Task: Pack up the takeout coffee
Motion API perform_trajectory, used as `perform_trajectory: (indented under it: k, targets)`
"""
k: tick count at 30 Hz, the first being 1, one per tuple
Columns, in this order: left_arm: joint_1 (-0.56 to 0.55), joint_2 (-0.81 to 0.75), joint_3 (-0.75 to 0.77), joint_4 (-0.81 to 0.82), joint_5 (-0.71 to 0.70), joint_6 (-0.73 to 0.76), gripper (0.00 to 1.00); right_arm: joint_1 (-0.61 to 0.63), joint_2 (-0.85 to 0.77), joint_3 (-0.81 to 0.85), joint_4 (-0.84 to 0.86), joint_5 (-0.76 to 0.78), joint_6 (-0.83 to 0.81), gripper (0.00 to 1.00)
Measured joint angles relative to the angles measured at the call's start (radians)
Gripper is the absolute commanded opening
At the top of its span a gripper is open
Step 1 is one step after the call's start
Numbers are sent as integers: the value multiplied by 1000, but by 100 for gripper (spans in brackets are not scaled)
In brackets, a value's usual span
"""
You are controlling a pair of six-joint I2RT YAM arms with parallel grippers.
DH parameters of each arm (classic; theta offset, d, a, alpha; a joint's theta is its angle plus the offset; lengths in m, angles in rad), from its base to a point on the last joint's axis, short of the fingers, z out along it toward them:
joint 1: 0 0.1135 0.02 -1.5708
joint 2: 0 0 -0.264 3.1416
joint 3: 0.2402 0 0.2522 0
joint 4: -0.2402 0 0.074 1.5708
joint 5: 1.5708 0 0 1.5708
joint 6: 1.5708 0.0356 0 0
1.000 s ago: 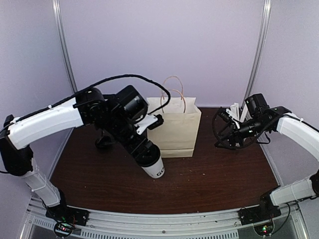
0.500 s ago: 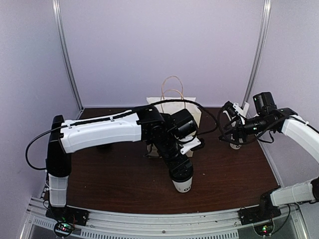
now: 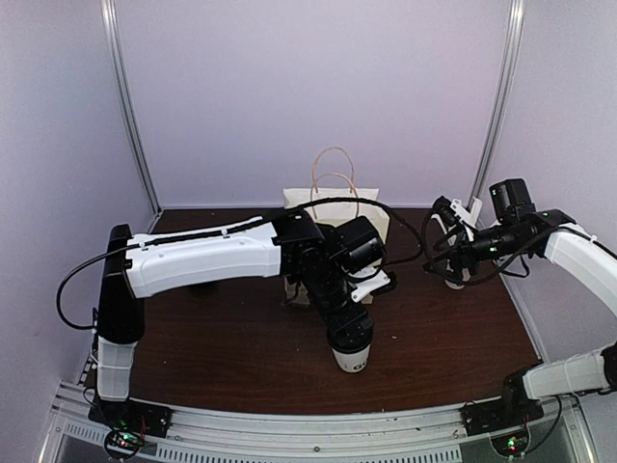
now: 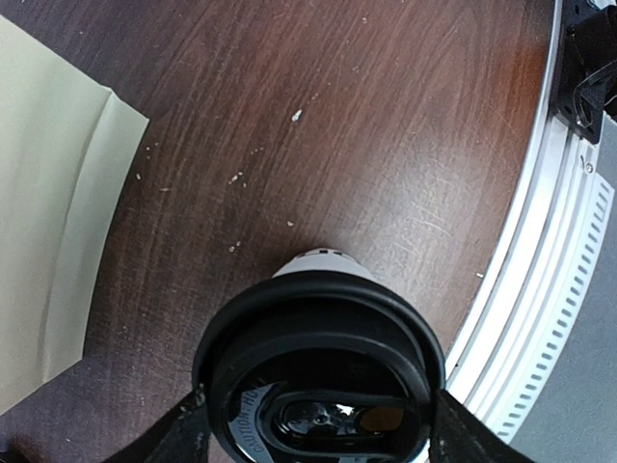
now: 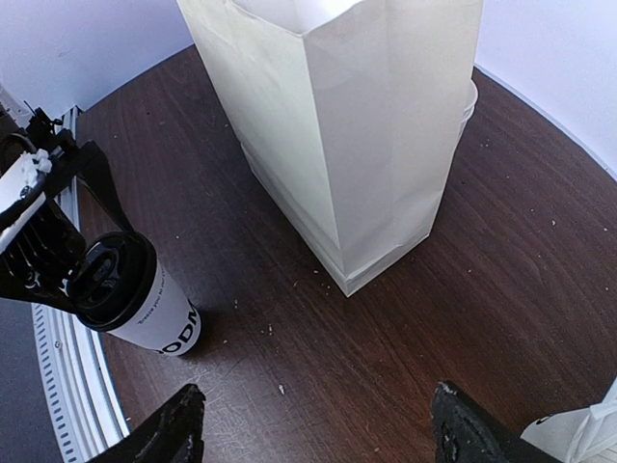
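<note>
- Left gripper [image 3: 350, 333]: pointing down, clamped on the takeout coffee cup [image 3: 356, 359] at its top, with fingers [image 4: 181, 434] pressed to opposite sides of the round black lid [image 4: 323, 371].
- Straight below that gripper: the cup's white wall, with dark lettering near the base; slightly tilted as seen from the right wrist.
- Under the cup's base: dark brown table [image 4: 386, 145]; cannot tell whether touching it or just above it.
- Behind the left gripper, on its far side: cream paper bag [image 3: 333, 201], upright, string handles raised, apart from the held cup.
- To the right of the left fingers in the wrist view: pale metal rail [image 4: 540, 289] along the table's near edge.
- Right gripper [image 5: 318, 434]: fingers apart, only bare table between them, raised over the tabletop.
- Straight ahead of the right fingertips: the bag, near corner turned toward them.
- Ahead and to the left of the right gripper: the held cup, with the left gripper's black body over its lid.
- Just beside the right-hand finger, at the frame's corner: a white cup [image 5: 578, 436], too cropped to describe further.
</note>
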Motion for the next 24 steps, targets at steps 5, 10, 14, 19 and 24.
perform_trajectory:
  k: [5,10,14,19,24]
  targets:
    - [-3,0,0,0,-12,-1,83,0,0,0,0,-1,0,80]
    - [-6,0,0,1,-14,0,84,0,0,0,-2,-11,-4,79]
    - [-6,-13,6,-7,-45,13,83,0,1,4,-37,-63,-62,76]
    - [-7,-184,-68,-4,-118,57,80,91,53,128,-280,-135,-319,76]
    - [4,-554,-402,119,-239,120,84,304,145,286,-451,-81,-511,85]
